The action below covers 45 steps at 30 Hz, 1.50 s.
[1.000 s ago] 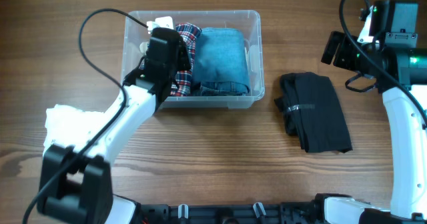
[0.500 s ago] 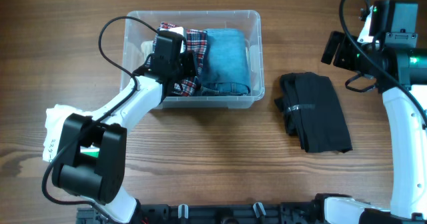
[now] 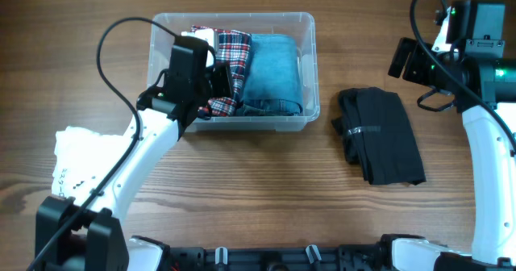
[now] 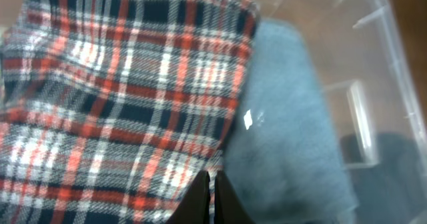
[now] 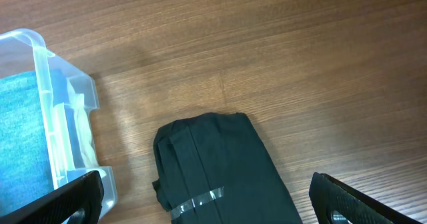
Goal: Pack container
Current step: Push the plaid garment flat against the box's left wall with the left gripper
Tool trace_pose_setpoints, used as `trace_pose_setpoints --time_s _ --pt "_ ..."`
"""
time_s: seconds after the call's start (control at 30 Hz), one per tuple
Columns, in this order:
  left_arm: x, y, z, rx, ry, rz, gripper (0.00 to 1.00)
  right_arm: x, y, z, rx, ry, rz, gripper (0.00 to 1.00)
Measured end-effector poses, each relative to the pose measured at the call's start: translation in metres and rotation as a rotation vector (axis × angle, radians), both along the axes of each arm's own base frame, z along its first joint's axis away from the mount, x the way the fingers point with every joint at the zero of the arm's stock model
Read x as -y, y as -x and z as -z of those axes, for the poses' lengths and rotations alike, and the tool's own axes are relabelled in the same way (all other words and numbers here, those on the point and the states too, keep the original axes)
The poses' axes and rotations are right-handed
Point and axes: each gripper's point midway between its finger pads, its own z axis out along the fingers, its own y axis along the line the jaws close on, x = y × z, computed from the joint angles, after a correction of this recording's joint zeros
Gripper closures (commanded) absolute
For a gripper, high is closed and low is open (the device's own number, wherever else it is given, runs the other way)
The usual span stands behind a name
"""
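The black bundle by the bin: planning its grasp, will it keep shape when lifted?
Probably floppy: the black bundle is folded cloth, so its ends may sag. The tape strip across part of it shouldn't be counted on to stop it unfolding. Flat, it shouldn't roll.

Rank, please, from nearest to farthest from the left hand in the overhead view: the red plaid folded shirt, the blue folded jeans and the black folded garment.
1. Red plaid folded shirt, in the clear plastic container, at the left hand.
2. Blue folded jeans, beside the shirt, in the container's right part.
3. Black folded garment, outside on the wooden table, far right.
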Motion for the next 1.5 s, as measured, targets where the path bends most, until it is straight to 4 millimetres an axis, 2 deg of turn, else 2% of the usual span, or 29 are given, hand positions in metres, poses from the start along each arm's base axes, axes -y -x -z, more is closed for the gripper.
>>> trace_pose_setpoints --time_s 0.1,0.2,0.37,0.63,0.73,0.77,0.83,0.93,1.03,1.1,1.17,1.3,1.37,1.43,1.5 --pt "-0.009 0.027 0.031 -0.160 -0.055 0.000 0.96 0.000 0.000 0.000 0.000 0.000 0.000 0.00" --pt "-0.014 0.041 0.050 -0.252 -0.086 0.000 0.96 0.000 0.000 0.000 0.000 0.000 0.000 0.00" --pt "-0.017 0.046 0.054 -0.290 -0.102 -0.003 0.96 0.000 0.000 0.000 0.000 0.000 0.000 0.00" --pt "-0.014 0.033 0.053 -0.249 -0.094 -0.008 0.96 0.000 0.000 0.000 0.000 0.000 0.000 0.00" --pt "-0.005 0.007 0.026 -0.131 -0.055 -0.009 0.96 0.000 0.000 0.000 0.000 0.000 0.000 0.00" --pt "0.000 -0.013 0.001 -0.034 -0.027 -0.014 0.96 0.000 0.000 0.000 0.000 0.000 0.000 0.00" --pt "0.006 -0.034 -0.030 0.095 0.011 -0.023 0.96 0.000 0.000 0.000 0.000 0.000 0.000 0.00" --pt "0.008 -0.048 -0.050 0.179 0.035 -0.034 0.96 0.000 0.000 0.000 0.000 0.000 0.000 0.00" --pt "0.009 -0.061 -0.054 0.219 0.061 -0.055 0.96 0.000 0.000 0.000 0.000 0.000 0.000 0.00" --pt "0.006 -0.071 -0.046 0.221 0.071 -0.078 0.96 0.000 0.000 0.000 0.000 0.000 0.000 0.00" --pt "0.000 -0.081 -0.028 0.200 0.069 -0.099 0.96 0.000 0.000 0.000 0.000 0.000 0.000 0.00" --pt "-0.007 -0.090 0.020 0.115 0.048 -0.129 0.96 0.000 0.000 0.000 0.000 0.000 0.000 0.00" --pt "-0.006 -0.094 0.050 0.070 0.034 -0.130 0.96 0.000 0.000 0.000 0.000 0.000 0.000 0.00" --pt "-0.004 -0.097 0.058 0.066 0.043 -0.124 0.96 0.000 0.000 0.000 0.000 0.000 0.000 0.00" --pt "-0.001 -0.098 0.057 0.071 0.062 -0.111 0.96 0.000 0.000 0.000 0.000 0.000 0.000 0.00"
